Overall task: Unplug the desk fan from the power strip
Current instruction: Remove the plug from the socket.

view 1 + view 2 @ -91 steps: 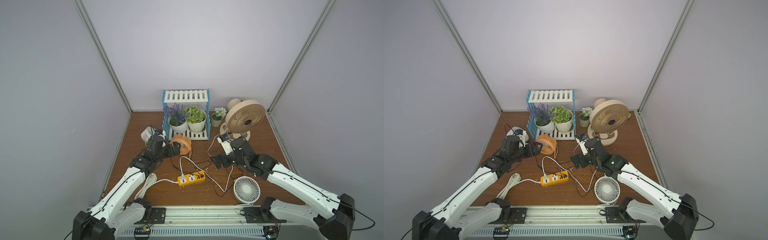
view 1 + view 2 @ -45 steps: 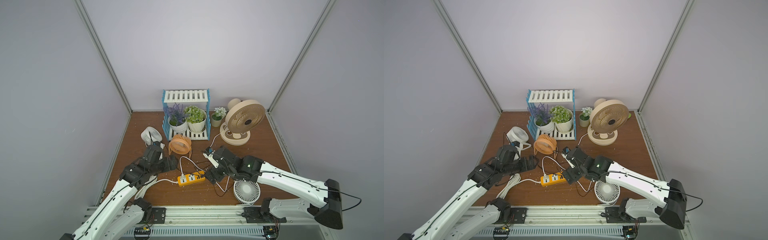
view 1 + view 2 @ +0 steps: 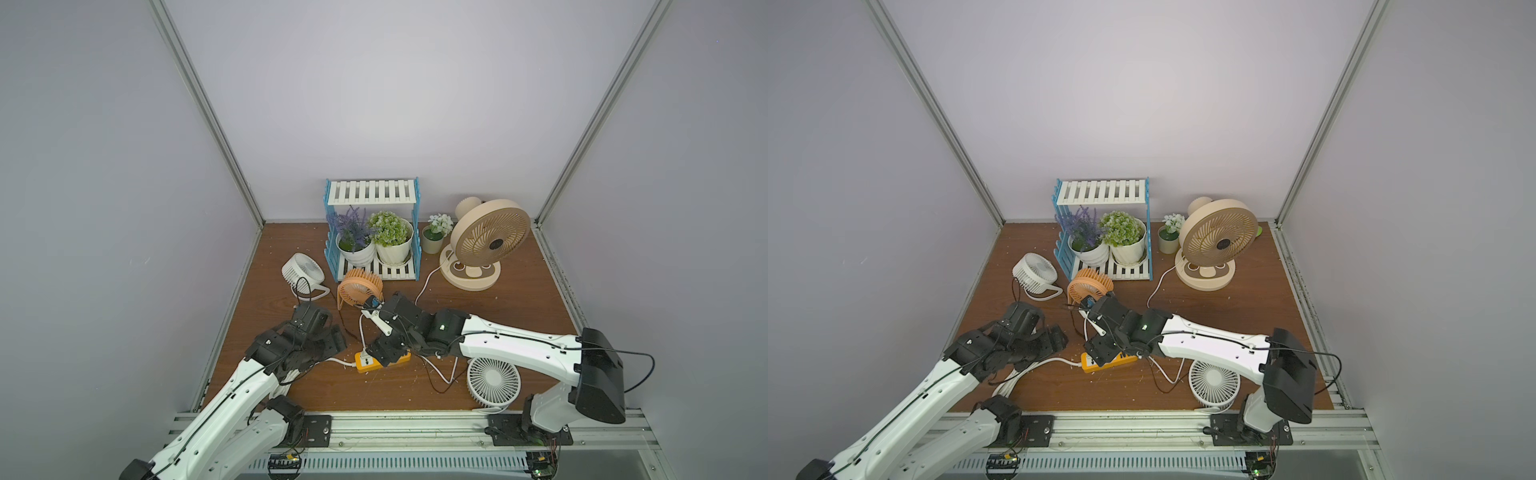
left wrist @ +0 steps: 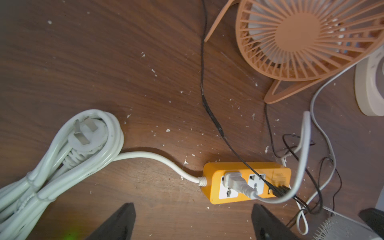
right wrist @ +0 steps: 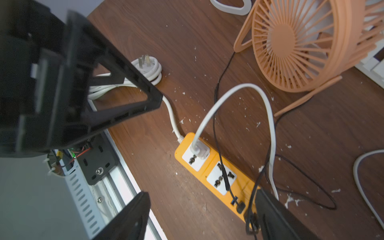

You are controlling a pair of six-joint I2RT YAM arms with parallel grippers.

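Both arms have dropped from the far fans toward the near-centre of the tabletop (image 3: pixel 519 299).

- The left claw (image 4: pixel 193 222) now hangs just left of the power strip (image 3: pixel 382 359), jaws wide and empty.
- The right claw (image 5: pixel 204 218) is over the strip's middle, also wide and holding nothing.
- The white plug (image 4: pixel 234 182) is still seated in the left socket, so the unplugging is not yet done. This reads as the approach stage.
- Its cable arcs up and seems to run to the tan fan (image 3: pixel 492 241) at far right, but I cannot trace it fully.

In the way:
- Black leads (image 4: pixel 278 190) cross the spare socket and sit in the ports just beyond it.
- The orange fan (image 3: pixel 359 286) stands just beyond the strip.
- The coiled cord (image 4: pixel 83 133) lies to the left.
- A white fan (image 3: pixel 492 380) lies at near right.
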